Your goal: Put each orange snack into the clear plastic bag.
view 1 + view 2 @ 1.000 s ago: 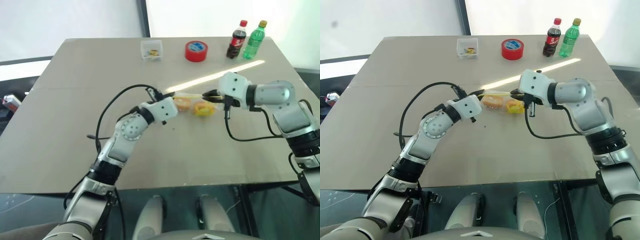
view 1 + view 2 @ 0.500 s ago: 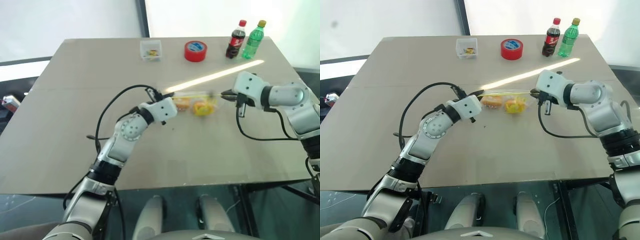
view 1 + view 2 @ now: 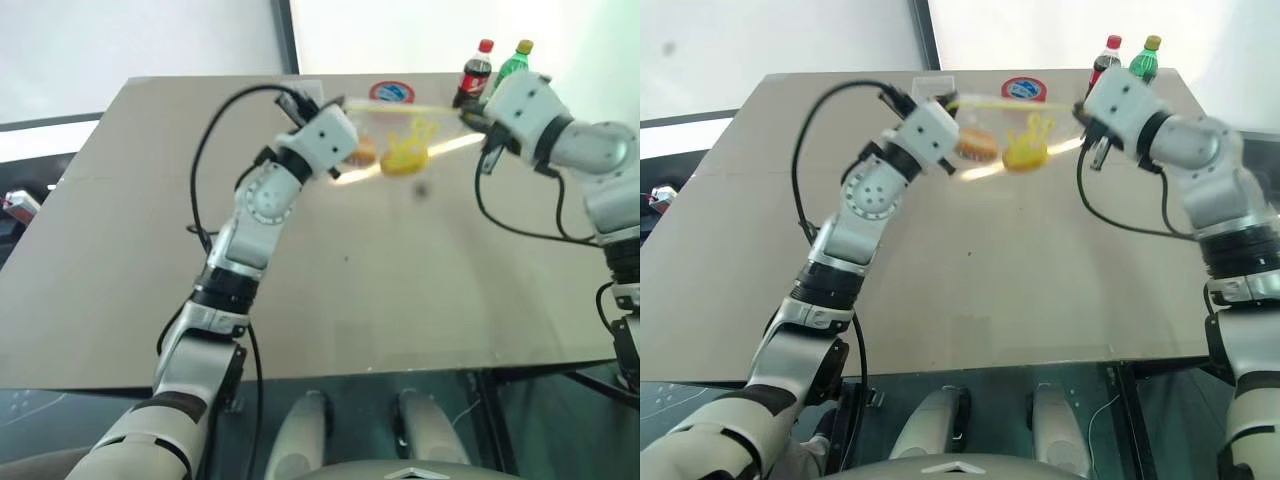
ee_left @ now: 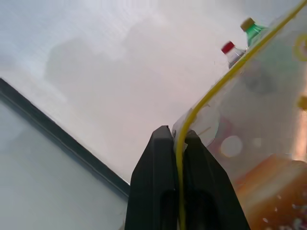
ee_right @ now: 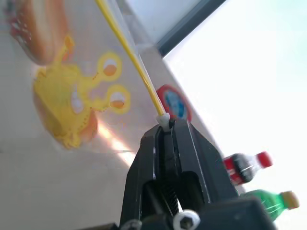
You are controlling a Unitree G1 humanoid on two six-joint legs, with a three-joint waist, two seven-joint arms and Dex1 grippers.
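While both grippers point(image 4: 178, 136) point(image 5: 167, 125) pinch its yellow strip, one clear plastic bag point(image 3: 1012, 125) holds one orange-brown snack and one yellow snack

Both head views look forward and down across the whole table point(image 3: 300, 300) to its far edge, while each wrist view sits close behind its own fingertips, sharing the bag point(image 5: 72, 96) and bottles point(image 4: 240, 38).
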